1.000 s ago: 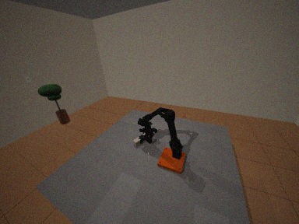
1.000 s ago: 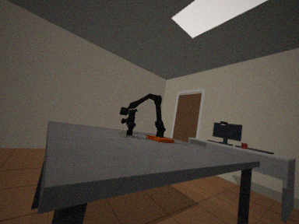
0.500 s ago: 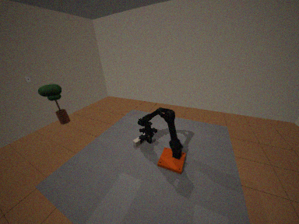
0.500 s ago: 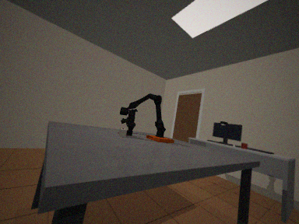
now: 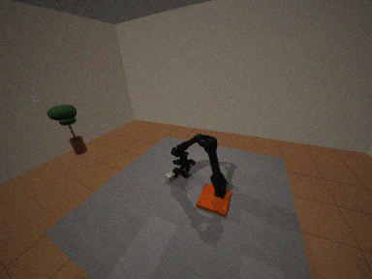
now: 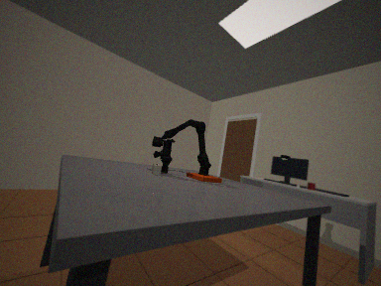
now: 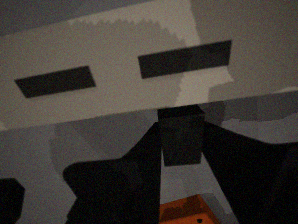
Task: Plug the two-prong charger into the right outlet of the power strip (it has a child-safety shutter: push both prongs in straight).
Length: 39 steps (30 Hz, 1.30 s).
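Note:
The white power strip (image 7: 120,45) (image 5: 170,176) (image 6: 157,169) fills the top of the wrist view, with two dark outlet slots, a left one (image 7: 55,81) and a right one (image 7: 185,59). My gripper (image 7: 175,124) (image 5: 181,170) (image 6: 165,166) is shut on the dark two-prong charger (image 7: 182,145). The charger's front end meets the strip's near edge, just below the right slot. Its prongs are hidden. In the top and exterior views the arm bends down low to the strip on the grey table (image 5: 145,228) (image 6: 149,199).
The arm's orange base plate (image 5: 213,199) (image 6: 203,177) (image 7: 185,212) sits to the right of the gripper. A potted plant (image 5: 65,116) stands on the floor far to the left. A second table with a monitor (image 6: 289,169) stands by the door.

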Each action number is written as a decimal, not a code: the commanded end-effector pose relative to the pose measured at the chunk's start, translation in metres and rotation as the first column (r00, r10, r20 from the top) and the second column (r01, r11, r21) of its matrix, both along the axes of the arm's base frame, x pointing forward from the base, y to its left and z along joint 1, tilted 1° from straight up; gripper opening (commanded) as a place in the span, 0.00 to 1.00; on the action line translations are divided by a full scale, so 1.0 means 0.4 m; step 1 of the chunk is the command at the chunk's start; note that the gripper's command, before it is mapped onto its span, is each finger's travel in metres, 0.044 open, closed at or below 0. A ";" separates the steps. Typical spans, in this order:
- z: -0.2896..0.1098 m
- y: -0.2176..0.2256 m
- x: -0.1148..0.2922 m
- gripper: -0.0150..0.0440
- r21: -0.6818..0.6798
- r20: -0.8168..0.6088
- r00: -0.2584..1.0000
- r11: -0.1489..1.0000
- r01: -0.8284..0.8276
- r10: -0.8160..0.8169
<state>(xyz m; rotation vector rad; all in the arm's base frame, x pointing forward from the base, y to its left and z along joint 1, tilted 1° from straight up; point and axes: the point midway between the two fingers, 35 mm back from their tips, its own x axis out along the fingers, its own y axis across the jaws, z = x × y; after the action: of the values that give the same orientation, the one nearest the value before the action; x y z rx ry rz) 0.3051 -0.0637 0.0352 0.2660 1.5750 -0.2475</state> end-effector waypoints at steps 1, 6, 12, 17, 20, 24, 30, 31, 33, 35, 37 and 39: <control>-0.004 0.000 0.004 0.25 0.006 -0.005 1.000 1.000 -0.006 0.006; -0.004 -0.001 0.008 0.25 0.006 -0.005 1.000 1.000 -0.006 0.006; -0.004 -0.003 0.013 0.25 0.006 -0.005 1.000 1.000 -0.006 0.006; -0.004 -0.004 0.018 0.25 0.006 -0.005 1.000 1.000 -0.006 0.006; -0.003 -0.005 0.020 0.25 0.006 -0.005 1.000 1.000 -0.006 0.006; -0.003 -0.006 0.024 0.25 0.006 -0.005 1.000 1.000 -0.006 0.006; -0.003 -0.008 0.030 0.25 0.006 -0.005 1.000 1.000 -0.006 0.006; -0.003 -0.009 0.031 0.25 0.006 -0.005 1.000 1.000 -0.006 0.006; -0.003 -0.009 0.033 0.25 0.006 -0.005 1.000 1.000 -0.006 0.006; -0.003 -0.010 0.035 0.25 0.006 -0.004 1.000 1.000 -0.006 0.006; -0.003 -0.010 0.037 0.25 0.006 -0.004 1.000 1.000 -0.006 0.006; -0.002 -0.011 0.038 0.25 0.005 -0.004 1.000 1.000 -0.006 0.006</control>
<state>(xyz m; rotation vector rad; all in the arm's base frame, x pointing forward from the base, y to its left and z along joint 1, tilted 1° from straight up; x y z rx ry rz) 0.3118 -0.0658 0.0355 0.2716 1.5996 -0.2411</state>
